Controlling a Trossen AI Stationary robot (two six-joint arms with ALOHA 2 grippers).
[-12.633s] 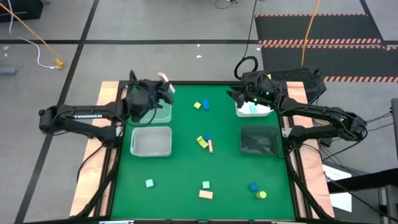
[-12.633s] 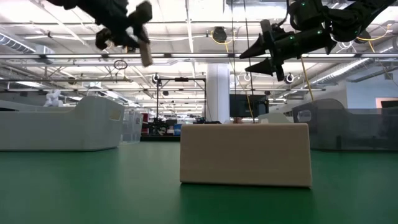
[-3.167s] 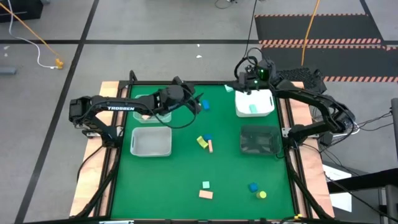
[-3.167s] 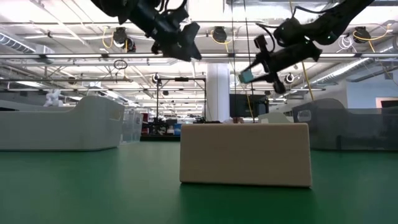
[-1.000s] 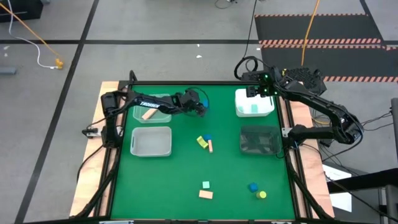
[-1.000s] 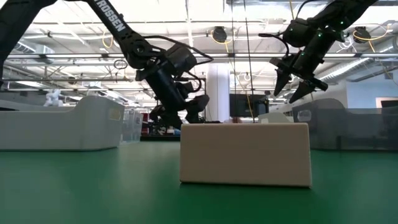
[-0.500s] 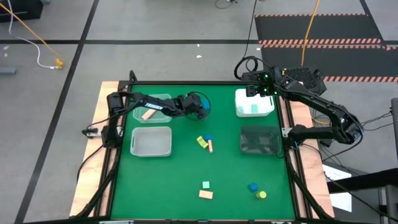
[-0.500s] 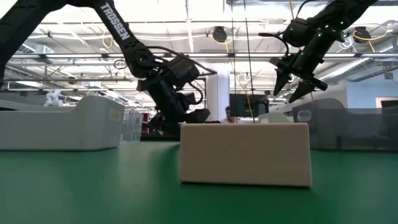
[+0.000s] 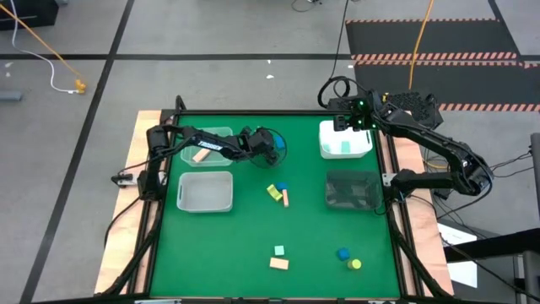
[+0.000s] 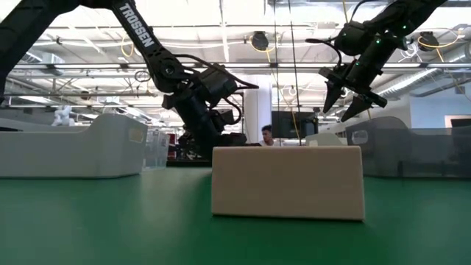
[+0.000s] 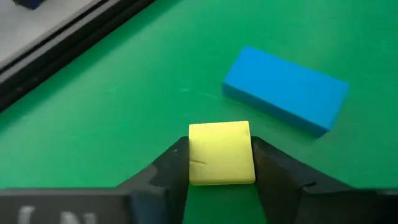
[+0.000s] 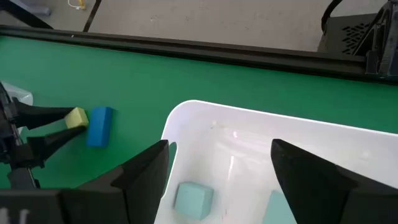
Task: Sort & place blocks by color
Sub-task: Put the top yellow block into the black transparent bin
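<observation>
Right claw point(image 12: 214, 168) over white bin point(image 12: 249, 134): mint blocks point(image 12: 193, 198).

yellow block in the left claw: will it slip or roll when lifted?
Probably neither. The yellow block looks rigid and flat-faced, and the left claw has a finger against each of two opposite sides, so rolling seems unlikely. It looks small and likely light. Its smooth painted faces might slip a little if the grip is loose.

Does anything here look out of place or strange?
Nothing stands out. The left gripper is shut on the yellow block, beside the blue block; the right gripper hangs open over the white bin holding mint blocks.
</observation>
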